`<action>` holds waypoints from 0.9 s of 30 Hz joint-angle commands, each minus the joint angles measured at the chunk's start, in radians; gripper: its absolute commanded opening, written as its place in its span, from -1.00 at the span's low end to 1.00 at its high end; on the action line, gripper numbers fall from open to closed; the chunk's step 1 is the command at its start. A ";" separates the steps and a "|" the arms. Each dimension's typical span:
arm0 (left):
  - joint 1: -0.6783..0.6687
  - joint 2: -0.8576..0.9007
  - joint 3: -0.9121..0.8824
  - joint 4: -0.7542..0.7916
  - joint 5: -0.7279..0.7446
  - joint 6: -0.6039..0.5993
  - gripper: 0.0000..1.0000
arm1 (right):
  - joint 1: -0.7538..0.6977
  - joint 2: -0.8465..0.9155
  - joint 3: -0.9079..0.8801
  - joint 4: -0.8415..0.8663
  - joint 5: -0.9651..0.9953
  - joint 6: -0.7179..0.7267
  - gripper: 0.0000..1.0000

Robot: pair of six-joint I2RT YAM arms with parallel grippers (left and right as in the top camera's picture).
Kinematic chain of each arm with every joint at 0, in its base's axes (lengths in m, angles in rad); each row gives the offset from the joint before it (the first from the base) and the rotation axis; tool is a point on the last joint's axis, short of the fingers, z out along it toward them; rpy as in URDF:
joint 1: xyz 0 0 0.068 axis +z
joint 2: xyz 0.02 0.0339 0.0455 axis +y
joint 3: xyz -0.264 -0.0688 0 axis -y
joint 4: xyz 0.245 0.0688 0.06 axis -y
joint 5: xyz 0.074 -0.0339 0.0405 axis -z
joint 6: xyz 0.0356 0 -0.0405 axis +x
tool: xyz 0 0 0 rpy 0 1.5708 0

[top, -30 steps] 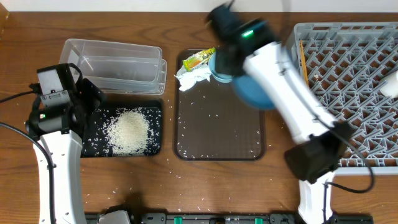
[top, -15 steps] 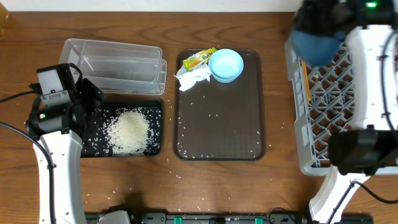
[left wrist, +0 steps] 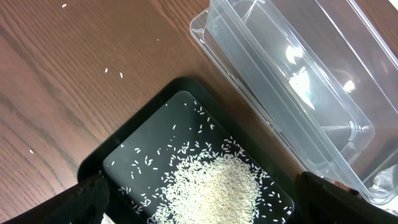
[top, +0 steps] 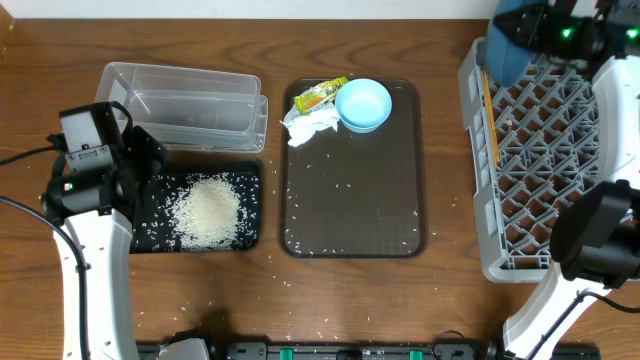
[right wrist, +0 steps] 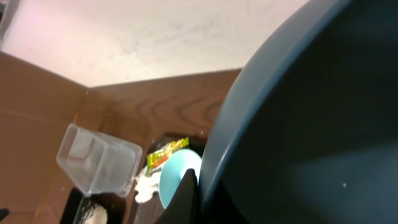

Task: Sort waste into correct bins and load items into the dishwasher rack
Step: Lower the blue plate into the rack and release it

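My right gripper (top: 535, 35) is shut on the rim of the dark blue plate (top: 505, 50), held on edge over the far left corner of the grey dishwasher rack (top: 540, 160). The plate (right wrist: 311, 124) fills the right part of the right wrist view, with one finger (right wrist: 188, 193) against it. A chopstick (top: 490, 110) lies in the rack. The light blue bowl (top: 363, 104), white napkin (top: 310, 125) and yellow-green wrapper (top: 320, 95) sit at the far end of the brown tray (top: 350, 230). My left gripper (left wrist: 208, 208) hangs open over the black tray (left wrist: 124, 155), which holds a rice pile (top: 208, 208).
The clear tub (top: 190, 105) stands just beyond the black tray. Loose rice grains (top: 340, 185) are scattered on the brown tray and on the wooden table (top: 450, 200) near the front edge. The right arm's elbow (top: 590, 240) overlaps the rack's near right side.
The right arm swung the plate from above the brown tray to the rack's far left corner, uncovering the bowl. The left arm has not moved.
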 commanded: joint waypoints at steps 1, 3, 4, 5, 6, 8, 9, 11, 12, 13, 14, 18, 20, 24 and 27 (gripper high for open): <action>0.004 0.007 0.011 0.000 -0.020 -0.001 0.96 | -0.003 -0.004 -0.050 0.053 -0.079 0.067 -0.98; 0.004 0.007 0.011 0.000 -0.020 -0.001 0.96 | -0.007 -0.004 -0.069 0.063 -0.087 0.075 -0.98; 0.004 0.007 0.011 0.000 -0.020 -0.001 0.96 | -0.009 -0.004 -0.073 0.062 -0.087 0.074 -0.98; 0.004 0.007 0.011 0.000 -0.020 -0.001 0.96 | -0.013 -0.004 -0.074 0.054 -0.086 0.069 -0.98; 0.004 0.007 0.011 0.000 -0.020 -0.001 0.96 | -0.018 -0.004 -0.074 0.050 -0.087 0.066 -0.98; 0.004 0.007 0.011 0.001 -0.020 -0.001 0.96 | -0.027 -0.004 -0.076 0.040 -0.087 0.063 -0.98; 0.004 0.007 0.011 0.000 -0.020 -0.001 0.96 | -0.033 -0.004 -0.076 0.034 -0.087 0.063 -0.98; 0.004 0.007 0.011 0.000 -0.020 -0.001 0.96 | -0.048 -0.004 -0.076 0.019 -0.087 0.063 -0.98; 0.004 0.007 0.011 0.000 -0.020 -0.001 0.96 | -0.057 -0.004 -0.076 0.006 -0.085 0.063 -0.98; 0.004 0.007 0.011 0.000 -0.020 -0.001 0.96 | -0.064 -0.004 -0.076 -0.003 -0.080 0.063 -0.98; 0.004 0.007 0.011 0.000 -0.020 -0.001 0.96 | -0.072 -0.004 -0.076 -0.016 -0.072 0.063 -0.98; 0.004 0.007 0.011 0.001 -0.020 -0.001 0.96 | -0.097 -0.004 -0.076 -0.052 -0.060 0.046 -0.98; 0.004 0.007 0.011 0.000 -0.020 -0.001 0.96 | -0.107 -0.004 -0.076 -0.075 -0.039 0.044 -0.98; 0.004 0.007 0.011 0.000 -0.020 -0.001 0.96 | -0.121 -0.004 -0.076 -0.118 0.015 0.044 -0.98; 0.004 0.007 0.011 0.000 -0.020 -0.001 0.96 | -0.131 -0.004 -0.076 -0.141 0.026 0.044 -0.98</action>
